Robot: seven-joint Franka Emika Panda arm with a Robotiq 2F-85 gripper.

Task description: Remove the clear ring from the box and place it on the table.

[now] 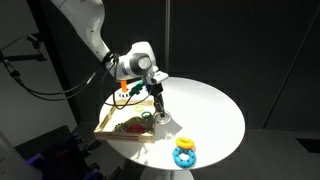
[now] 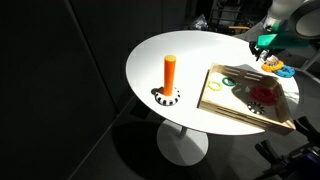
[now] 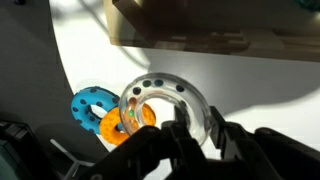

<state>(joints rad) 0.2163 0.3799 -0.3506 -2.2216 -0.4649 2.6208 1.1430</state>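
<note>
The clear ring (image 3: 160,100) is glassy and round, its rim dotted with small dark spots. It sits out of the box (image 2: 240,108) and over the white table (image 2: 150,50), pinched in the gripper (image 3: 212,128). The dark jaws are clamped on the ring's near right rim. From the wrist the ring shows as a wide oval, its hole facing up toward the camera and its long side running left to right. It is held clear of the tabletop.

Through the clear ring and just left of it lie a blue ring (image 3: 88,104) with dark dots and an orange ring (image 3: 128,124) — the clear rim partly covers the orange one. The box is a shallow tan wooden tray with low walls. In the wrist view it is blurred and cut off at the far edge. Inside it an exterior view shows a green ring (image 2: 229,82) and a red (image 2: 262,94) ring. Far left on the table, well apart from the box, a smooth orange peg (image 2: 170,70) stands upright on a dotted white base.
</note>
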